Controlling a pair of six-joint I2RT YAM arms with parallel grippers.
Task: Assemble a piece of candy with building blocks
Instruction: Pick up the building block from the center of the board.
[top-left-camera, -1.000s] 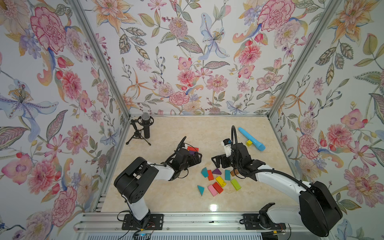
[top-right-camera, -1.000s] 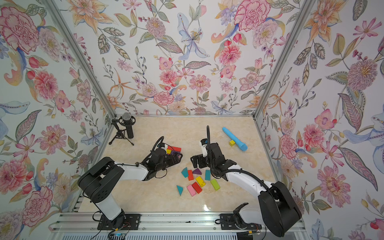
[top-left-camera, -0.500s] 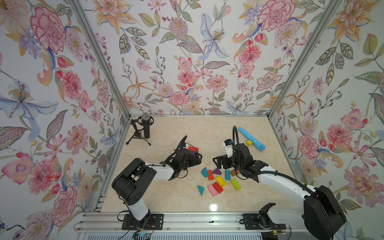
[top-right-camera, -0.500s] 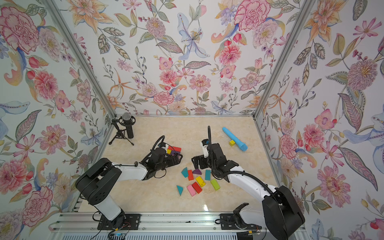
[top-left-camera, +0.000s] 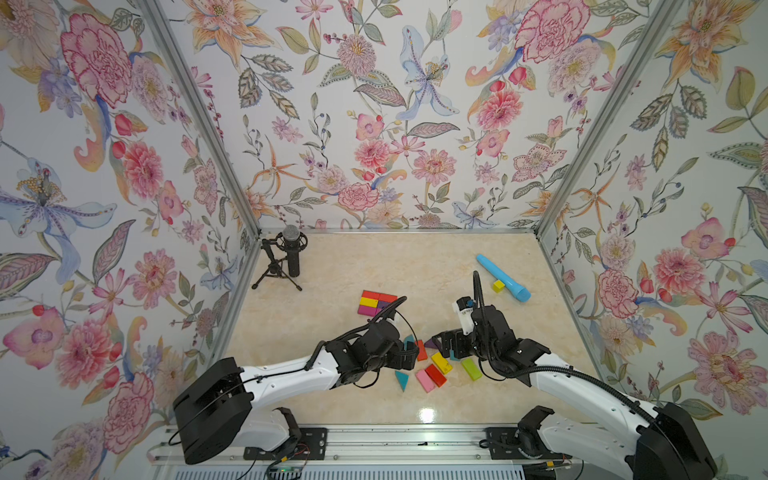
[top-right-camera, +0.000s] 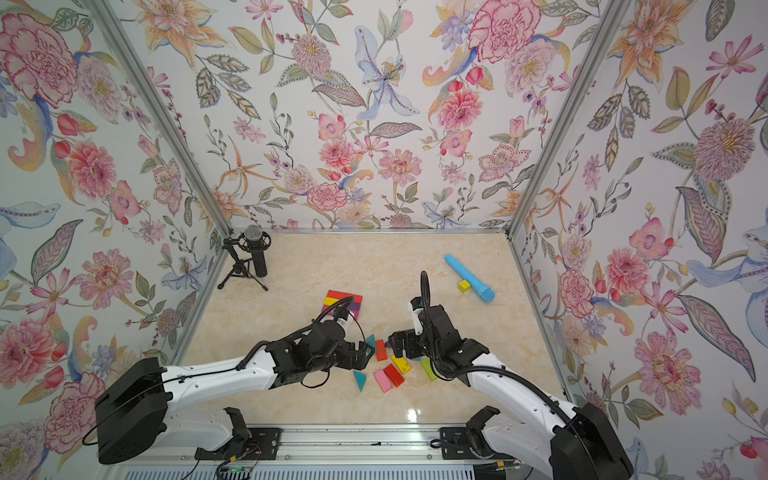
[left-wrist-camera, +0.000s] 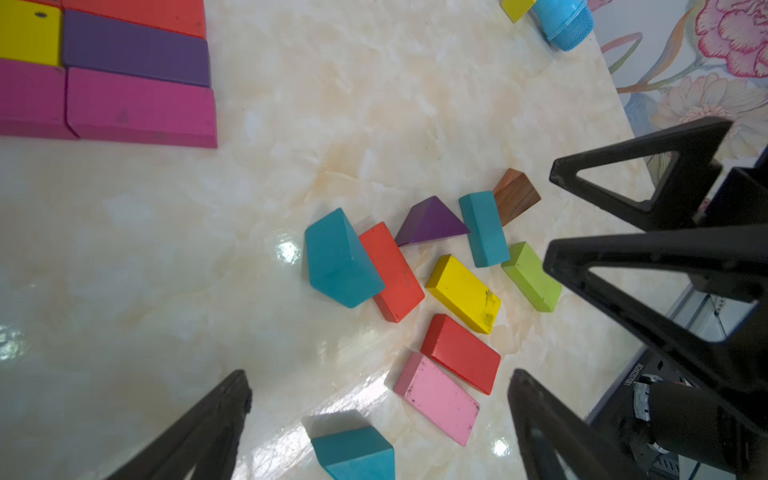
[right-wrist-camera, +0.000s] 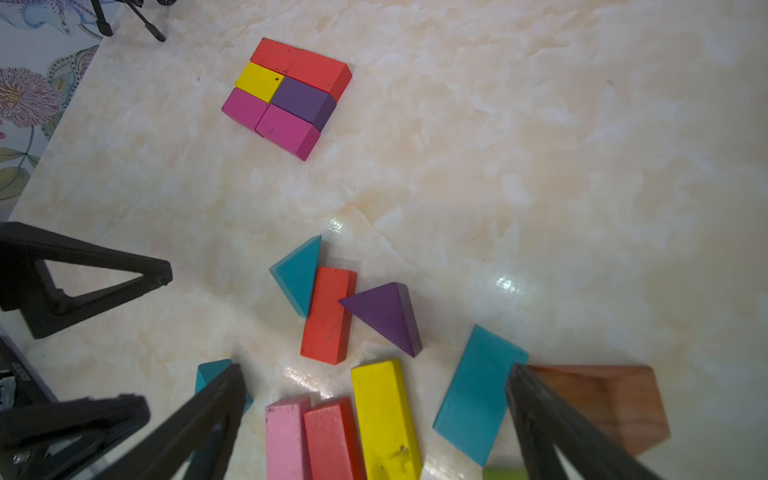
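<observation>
A flat square of red, yellow, purple and magenta wooden bricks (top-left-camera: 376, 303) is sitting near the middle of the marble table (top-left-camera: 291, 324), a bit toward its left edge; it is looking like the candy's body. Nearer the front edge, the left gripper (left-wrist-camera: 378, 380) is hanging wide open and empty over the loose pieces, with a teal wooden triangle wedge (left-wrist-camera: 357, 453) lying between its fingers and a pink wooden brick (left-wrist-camera: 436, 397) just beside it. I am guessing a wedge is needed next, for a wrapper end. Its triangle face is pointing up, so the fingers will be pressing on slanted sides. The gripper should be laying one finger flat along a side and closing slowly, or the wedge may be slipping out. Just to the right, the right gripper (right-wrist-camera: 376, 370) is also hanging open and empty over a yellow wooden brick (right-wrist-camera: 384, 415), so only one arm should be reaching in. A second ago the left gripper was up at the square; now it is back over the loose pile.
</observation>
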